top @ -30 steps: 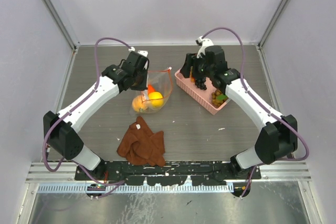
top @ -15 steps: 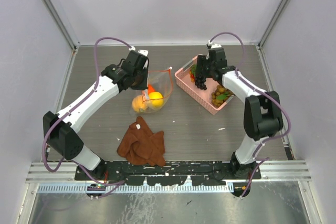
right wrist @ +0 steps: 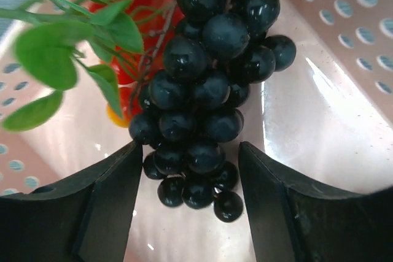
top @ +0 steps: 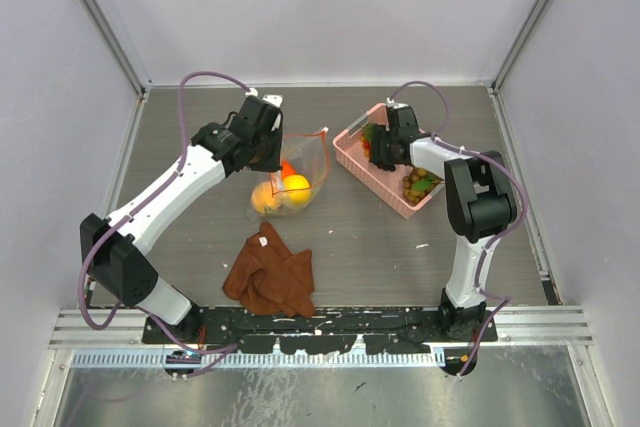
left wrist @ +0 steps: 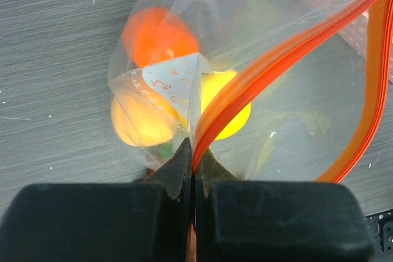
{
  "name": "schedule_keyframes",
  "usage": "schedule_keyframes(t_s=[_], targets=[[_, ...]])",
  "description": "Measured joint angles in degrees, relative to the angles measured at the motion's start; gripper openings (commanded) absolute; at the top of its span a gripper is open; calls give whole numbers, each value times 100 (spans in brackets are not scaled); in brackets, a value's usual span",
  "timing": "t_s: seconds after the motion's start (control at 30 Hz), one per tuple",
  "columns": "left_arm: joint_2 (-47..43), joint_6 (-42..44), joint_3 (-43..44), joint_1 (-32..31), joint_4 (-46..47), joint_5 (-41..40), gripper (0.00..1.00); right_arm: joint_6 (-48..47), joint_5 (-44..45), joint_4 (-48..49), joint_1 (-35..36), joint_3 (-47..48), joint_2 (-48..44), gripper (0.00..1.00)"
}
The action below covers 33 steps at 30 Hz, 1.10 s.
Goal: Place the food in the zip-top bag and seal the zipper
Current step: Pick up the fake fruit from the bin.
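The clear zip-top bag (top: 305, 172) lies mid-table with its mouth held up. My left gripper (top: 272, 157) is shut on its orange-red zipper (left wrist: 245, 90), and the strip runs out from between the closed jaws (left wrist: 195, 154). Inside the bag are an orange fruit (left wrist: 158, 35) and two yellow-orange ones (left wrist: 138, 118) (left wrist: 232, 99). My right gripper (top: 383, 152) is down in the pink basket, open, its jaws on either side of the dark purple grapes (right wrist: 202, 108) without pressing them. The brownish-green grapes (top: 414, 185) lie further along in the basket.
The pink lattice basket (top: 352, 162) stands at the right of the bag and also holds green leaves (right wrist: 73, 47) and something red. A rust-brown cloth (top: 270, 272) lies near the front. Grey walls close in the table on three sides.
My right arm has folded in and lowered its gripper into the basket around the dark grapes. My left arm and the bag have not moved.
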Motion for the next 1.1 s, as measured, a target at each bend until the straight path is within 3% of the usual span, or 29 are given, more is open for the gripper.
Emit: schedule_keyframes(t_s=[0.17,0.37,0.5,0.8,1.1], targets=[[0,-9,0,0,-2,37,0,-72,79,120,-7,24,173,57],[0,-11,0,0,-2,79,0,-111,129,114,-22,70,232,28],[0,-11,11,0,-4,101,0,-120,120,-4,-22,70,131,18],[0,-15,24,0,20,122,0,-256,81,-671,-22,9,-1231,4],[-2,-15,22,0,173,199,0,-249,-264,-1305,63,9,-2599,1]])
